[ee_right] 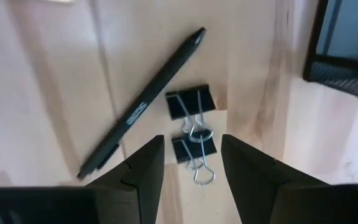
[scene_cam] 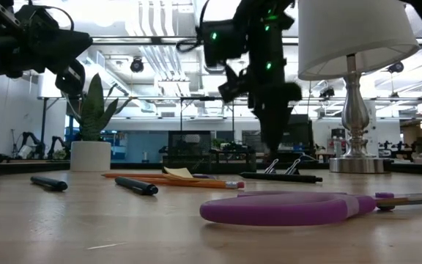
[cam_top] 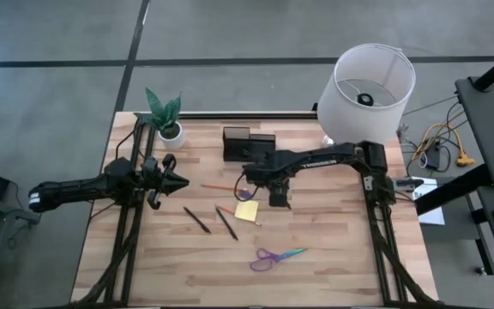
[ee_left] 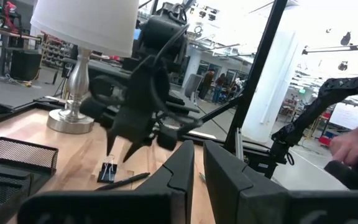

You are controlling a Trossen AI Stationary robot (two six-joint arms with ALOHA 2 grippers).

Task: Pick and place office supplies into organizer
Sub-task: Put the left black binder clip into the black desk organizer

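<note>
My right gripper (ee_right: 192, 142) hangs open, pointing down over two small black binder clips (ee_right: 189, 104) that lie flat on the wood, one finger on either side of the nearer clip (ee_right: 194, 151). A black pen (ee_right: 143, 107) lies beside them. In the high view this gripper (cam_top: 278, 199) is just right of the yellow sticky pad (cam_top: 247, 211) and below the black mesh organizer (cam_top: 248, 144). An orange pencil (cam_top: 220, 186), two dark pens (cam_top: 197, 220) and purple-and-teal scissors (cam_top: 274, 256) lie on the table. My left gripper (cam_top: 183, 182) waits shut at the table's left.
A white pot with a green plant (cam_top: 166, 115) stands at the far left corner. A white lamp (cam_top: 372, 81) stands at the far right, close to my right arm. A person's hand (ee_left: 353, 146) shows beyond the table. Bare wood lies along the near edge.
</note>
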